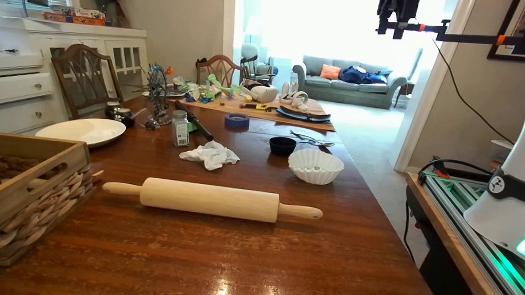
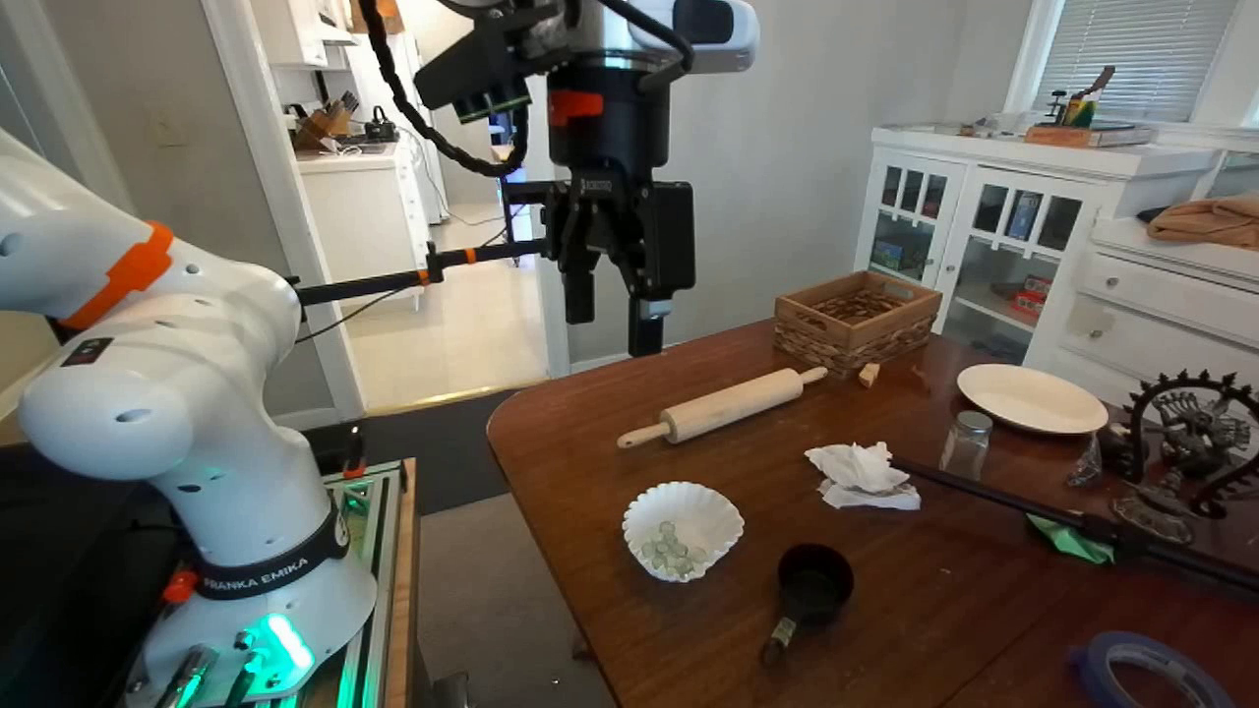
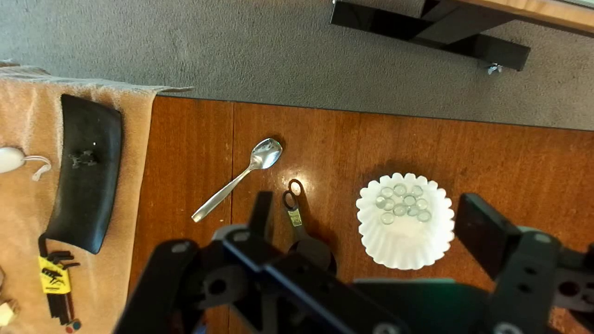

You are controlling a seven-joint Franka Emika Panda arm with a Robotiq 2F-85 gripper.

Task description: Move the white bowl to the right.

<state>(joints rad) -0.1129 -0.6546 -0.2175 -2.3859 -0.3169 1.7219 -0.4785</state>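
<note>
1. Nearest to the camera, in the wrist view, is the black gripper (image 3: 366, 211). Its two fingers (image 3: 482, 234) are spread wide from each other, so it is released. It hangs higher than the white bowl (image 3: 405, 236) and well apart from it.
2. The white bowl stands on the table (image 1: 195, 260) with its mouth turned upward, and all three views show it.
3. Just beside the bowl is a black cup (image 2: 814, 580) with a handle. In the wrist view the gripper covers part of it, and its inside is too dark to read.
4. Well apart from the bowl, past one end of the rolling pin (image 2: 733, 405), stands the woven basket (image 1: 51, 209), cut off by the border in an exterior view. The roll of blue tape (image 2: 1100, 664), farther from the bowl than the black cup, is also cut off in an exterior view.
5. Near the bowl, on one side, runs the table edge, with gray carpet (image 3: 278, 51) beyond. Toward the opposite side, bare wood extends between the bowl and the crumpled white tissue (image 2: 864, 477).
6. The bowl's wall is fluted and its rim scalloped; its material I cannot tell. Inside, round clear pieces (image 3: 399, 209), glass-like, gather toward one side.
7. Also near the bowl lies a spoon (image 3: 260, 160) of shiny metal. The rolling pin is smooth pale wood, a cylinder with narrower handles.
</note>
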